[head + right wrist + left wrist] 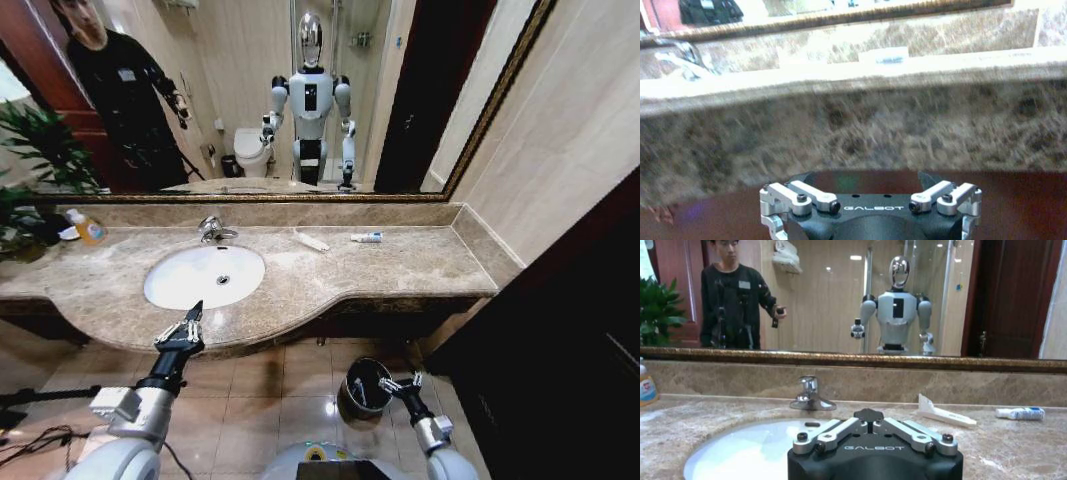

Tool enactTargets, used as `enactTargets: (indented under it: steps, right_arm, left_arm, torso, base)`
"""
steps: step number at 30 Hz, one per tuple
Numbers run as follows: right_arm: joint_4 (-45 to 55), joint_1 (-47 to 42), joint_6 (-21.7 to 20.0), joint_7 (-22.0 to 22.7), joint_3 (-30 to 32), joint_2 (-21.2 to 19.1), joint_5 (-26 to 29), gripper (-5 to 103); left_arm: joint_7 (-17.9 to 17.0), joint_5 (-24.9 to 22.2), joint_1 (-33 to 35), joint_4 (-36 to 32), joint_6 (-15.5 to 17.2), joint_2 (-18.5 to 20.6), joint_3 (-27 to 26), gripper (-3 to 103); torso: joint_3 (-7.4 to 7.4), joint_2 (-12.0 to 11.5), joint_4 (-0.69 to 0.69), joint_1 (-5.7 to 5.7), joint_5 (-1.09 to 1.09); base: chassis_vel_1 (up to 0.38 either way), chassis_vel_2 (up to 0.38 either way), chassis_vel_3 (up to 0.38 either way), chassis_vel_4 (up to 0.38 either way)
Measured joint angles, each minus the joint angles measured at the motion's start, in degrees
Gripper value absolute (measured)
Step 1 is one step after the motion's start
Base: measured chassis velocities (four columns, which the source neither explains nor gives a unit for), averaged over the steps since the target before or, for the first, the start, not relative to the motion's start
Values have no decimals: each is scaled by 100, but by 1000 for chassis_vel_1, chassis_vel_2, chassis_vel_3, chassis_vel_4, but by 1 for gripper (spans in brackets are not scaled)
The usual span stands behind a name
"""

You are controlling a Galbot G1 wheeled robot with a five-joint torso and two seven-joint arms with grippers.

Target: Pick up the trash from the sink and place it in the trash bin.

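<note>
The white oval sink [190, 285] is set in the marble countertop [400, 270], with a chrome tap [212, 230] behind it. Two pieces of trash lie on the counter right of the tap: a white tube [311, 240] [943, 415] and a blue-white tube [366, 237] [1020, 413]. My left gripper [192, 315] [870, 415] is shut and empty, hovering at the counter's front edge just before the basin. The black trash bin [350, 405] stands on the floor below the counter, with a pale thin item inside. My right gripper [400, 384] [865, 177] is open and empty over the bin's right rim.
An orange bottle [88, 228] stands at the counter's back left, with a green plant [30, 150] behind it. A mirror runs along the wall above the counter. A dark door [580, 330] closes off the right side. Tiled floor lies between my arms.
</note>
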Motion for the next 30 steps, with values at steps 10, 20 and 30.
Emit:
enactTargets:
  steps: [10, 20, 30]
  right_arm:
    - [757, -123, -275, -13, 146, 2, -87, 100]
    - [1515, 195, -964, 20, 187, -112, -33, 100]
    - [2010, 1247, -2074, 33, -181, -664, 286, 100]
  left_arm:
    - [0, 0, 0, 0, 0, 0, 0, 0]
    - [0, 0, 0, 0, 0, 0, 0, 0]
    - [0, 0, 0, 0, 0, 0, 0, 0]
  torso:
    - [0, 0, 0, 0, 0]
    - [0, 0, 0, 0, 0]
    - [1, 0, 0, 1, -1]
  base:
    - [0, 0, 0, 0]
    - [0, 0, 0, 0]
    - [0, 0, 0, 0]
